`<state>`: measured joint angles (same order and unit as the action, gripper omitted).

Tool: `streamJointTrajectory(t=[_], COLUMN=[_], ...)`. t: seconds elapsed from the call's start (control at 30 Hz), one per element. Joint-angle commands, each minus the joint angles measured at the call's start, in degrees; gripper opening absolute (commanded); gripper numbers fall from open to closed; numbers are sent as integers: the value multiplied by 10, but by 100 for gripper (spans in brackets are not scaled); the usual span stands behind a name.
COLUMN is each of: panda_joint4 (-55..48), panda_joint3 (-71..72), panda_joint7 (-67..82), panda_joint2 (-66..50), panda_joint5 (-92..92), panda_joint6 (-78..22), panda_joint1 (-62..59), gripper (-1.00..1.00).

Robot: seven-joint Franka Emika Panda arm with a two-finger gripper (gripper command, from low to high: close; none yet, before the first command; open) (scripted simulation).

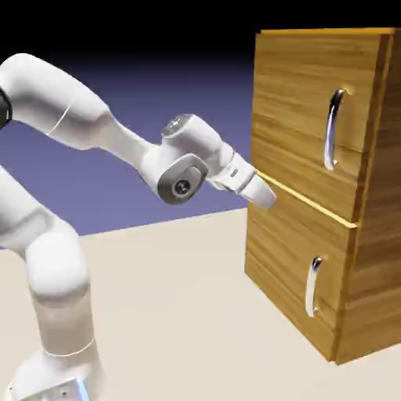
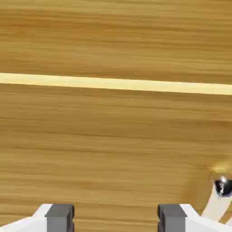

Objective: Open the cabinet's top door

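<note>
The cabinet [image 1: 368,258] of golden-brown wood stands at the exterior view's right. Its top door [image 1: 301,102] is shut flat and carries a long curved silver handle [image 1: 334,129]. My gripper [image 1: 266,196] hovers at the door front's left edge, level with the pale seam [image 1: 313,205] between the two doors and well left of the handle. In the hand view, wood grain fills the picture, crossed by the seam [image 2: 113,83]. My gripper [image 2: 115,217] is open, with bare wood showing between its grey fingertips [image 2: 59,216]. A silver handle end [image 2: 221,186] shows at the lower right; which door it belongs to I cannot tell.
Below the seam sits the shorter bottom door [image 1: 286,262] with a smaller silver handle [image 1: 313,286]. The cabinet rests on a beige table [image 1: 180,313]. My white arm [image 1: 70,117] arches in from the left.
</note>
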<state>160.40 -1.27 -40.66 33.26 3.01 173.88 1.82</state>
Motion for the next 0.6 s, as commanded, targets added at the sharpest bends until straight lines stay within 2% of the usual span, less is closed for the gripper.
streamJointTrajectory(t=[0.0, 0.57], panda_joint4=[-5, -89], panda_joint3=[-11, -190], panda_joint7=[15, 268], panda_joint2=[5, 89], panda_joint5=[25, 449], panda_joint6=[-1, -19], panda_joint1=[9, 169], gripper=[0, 0])
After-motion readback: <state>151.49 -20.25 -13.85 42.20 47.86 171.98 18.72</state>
